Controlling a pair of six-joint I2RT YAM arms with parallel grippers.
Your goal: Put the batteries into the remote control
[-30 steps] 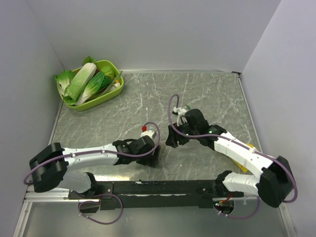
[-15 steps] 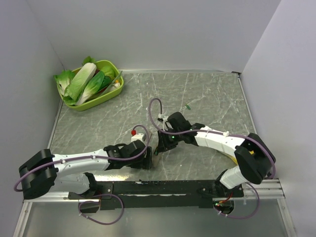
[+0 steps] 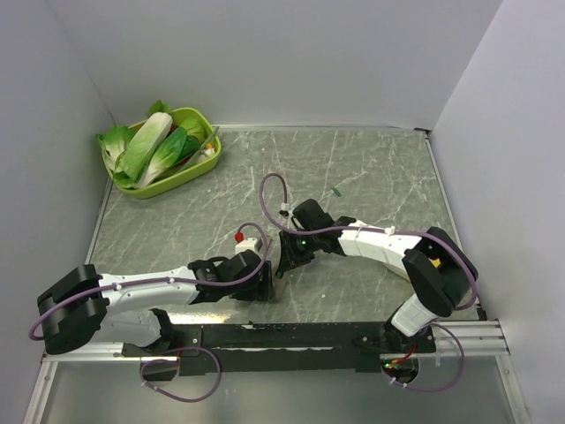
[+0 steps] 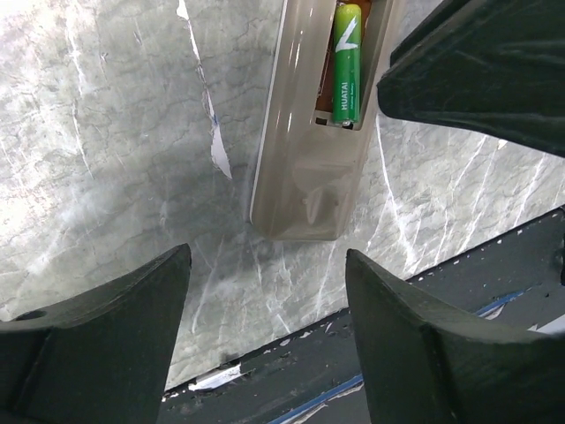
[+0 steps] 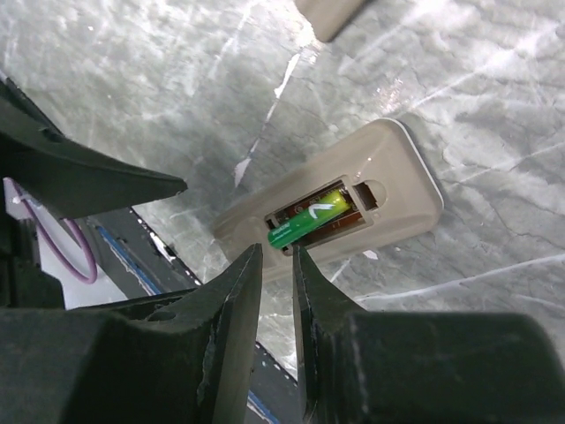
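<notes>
Remote control (image 4: 305, 168) grey back up on marble table (image 4: 106, 132), compartment open, one green battery (image 4: 346, 66) seated inside, left gripper (image 4: 265, 261) spread wide just beside its end, right gripper (image 5: 276, 254) pinched almost closed just above the battery, second battery (image 3: 336, 190) well apart.

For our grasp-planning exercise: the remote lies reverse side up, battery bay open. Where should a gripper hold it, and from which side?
Probably the remote control by its two long edges at the plain end beyond the bay, coming from above. It lies flat and slim, so jaws span its width there, clear of the seated battery.
</notes>
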